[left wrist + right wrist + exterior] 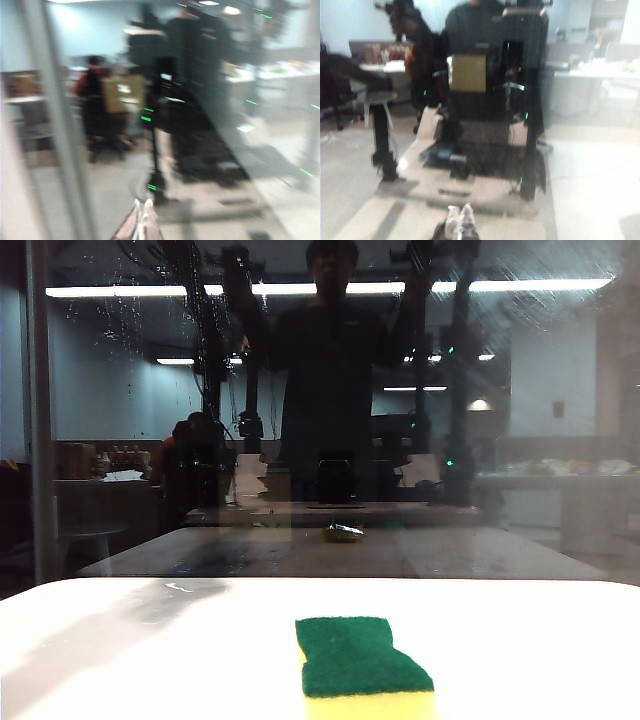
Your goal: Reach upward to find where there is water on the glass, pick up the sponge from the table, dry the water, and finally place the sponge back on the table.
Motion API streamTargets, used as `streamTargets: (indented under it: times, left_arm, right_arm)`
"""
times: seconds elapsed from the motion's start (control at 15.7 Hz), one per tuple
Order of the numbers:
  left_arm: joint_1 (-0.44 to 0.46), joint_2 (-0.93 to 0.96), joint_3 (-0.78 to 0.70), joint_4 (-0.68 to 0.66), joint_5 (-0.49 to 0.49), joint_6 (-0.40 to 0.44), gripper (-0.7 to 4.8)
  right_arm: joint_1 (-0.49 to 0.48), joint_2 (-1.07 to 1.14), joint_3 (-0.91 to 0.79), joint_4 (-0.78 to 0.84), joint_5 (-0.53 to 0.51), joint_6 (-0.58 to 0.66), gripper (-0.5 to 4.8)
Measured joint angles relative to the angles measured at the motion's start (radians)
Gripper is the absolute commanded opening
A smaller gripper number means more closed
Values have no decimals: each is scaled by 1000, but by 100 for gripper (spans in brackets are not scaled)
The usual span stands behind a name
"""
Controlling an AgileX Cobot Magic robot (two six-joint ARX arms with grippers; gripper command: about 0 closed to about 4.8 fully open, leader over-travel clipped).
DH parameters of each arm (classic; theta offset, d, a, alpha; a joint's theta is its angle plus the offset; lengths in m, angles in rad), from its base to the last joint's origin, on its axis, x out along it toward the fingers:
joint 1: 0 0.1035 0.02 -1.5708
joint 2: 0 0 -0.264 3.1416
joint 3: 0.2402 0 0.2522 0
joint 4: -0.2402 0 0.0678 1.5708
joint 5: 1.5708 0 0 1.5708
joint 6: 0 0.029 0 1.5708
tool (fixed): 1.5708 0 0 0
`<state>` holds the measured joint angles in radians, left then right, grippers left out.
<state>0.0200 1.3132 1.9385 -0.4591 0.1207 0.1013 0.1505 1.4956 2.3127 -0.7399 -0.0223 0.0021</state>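
White table [560, 650] fills the near ground, bright and smooth, backed by the dark glass [560, 440].

Nearest: sponge [362, 668] lying flat at the table's front edge, green scouring side up, yellow foam showing below. Untouched, no tool near it in the exterior view.

Left tool [142, 220]: tips pressed together, holding nothing, aimed at the pane; picture smeared. Right tool [460, 218]: tips look closed together, empty, also facing the pane.

Farther: water [130, 325] as fine pale droplets and thin drip streaks high on the glass, upper left, beside the grey frame strip [38, 420].

Risks, as judged:
- Blur in the left wrist view could hide the droplets, so the wet patch gets misplaced.
- Bright light strips and reflections may be mistaken for water.
- Sponge sits at the edge; a sloppy grasp could push it off.
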Motion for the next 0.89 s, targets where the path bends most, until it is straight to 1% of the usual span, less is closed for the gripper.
streamTargets:
  times: [0.19,0.25,0.45,0.51,0.7,0.76,0.89]
  left_arm:
    - [0,0,0,-47,139,0,-5]
    - [0,0,0,-93,163,4,-5]
    - [0,0,0,-257,175,88,-5]
    - [0,0,0,-300,175,99,-5]
    - [-5,-4,0,-332,185,108,-5]
    - [-18,-16,-1,-345,203,113,-5]
    - [-71,-59,-2,-378,210,150,-5]
  right_arm:
    - [0,0,0,-11,0,0,-6]
    - [0,0,0,-18,0,0,-6]
    - [0,0,0,-80,-1,0,-6]
    - [0,0,0,-97,-1,0,-6]
    - [0,-19,0,-145,-2,0,-6]
    - [0,-34,0,-156,-1,-2,-6]
    - [0,-65,1,-156,-1,-4,-6]
